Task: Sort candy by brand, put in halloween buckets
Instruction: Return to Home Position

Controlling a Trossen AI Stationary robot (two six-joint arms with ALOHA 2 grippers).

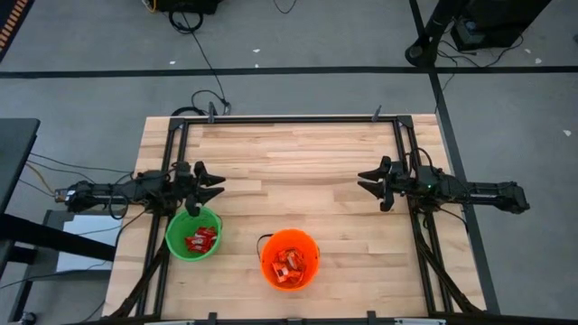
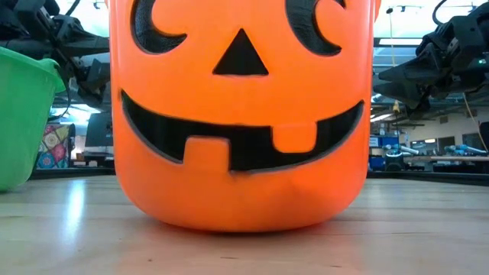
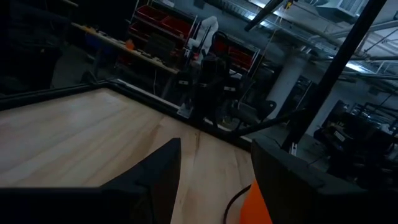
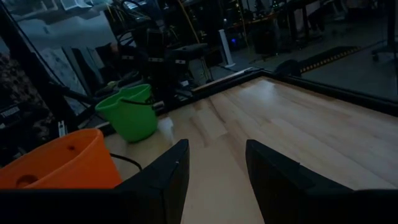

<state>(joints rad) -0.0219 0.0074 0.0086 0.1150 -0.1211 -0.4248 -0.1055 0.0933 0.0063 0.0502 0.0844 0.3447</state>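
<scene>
Left gripper (image 1: 219, 185) spread — green bucket (image 1: 172, 226) just beside, red candy (image 1: 200, 240) inside.

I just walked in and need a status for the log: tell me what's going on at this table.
Nothing is being handled right now. The left gripper hovers by the green bucket, and the right gripper is over the table on the other side. Both have their fingers open and empty. The green bucket holds red candy, and the orange bucket holds red candy too. The sorting looks finished.
</scene>
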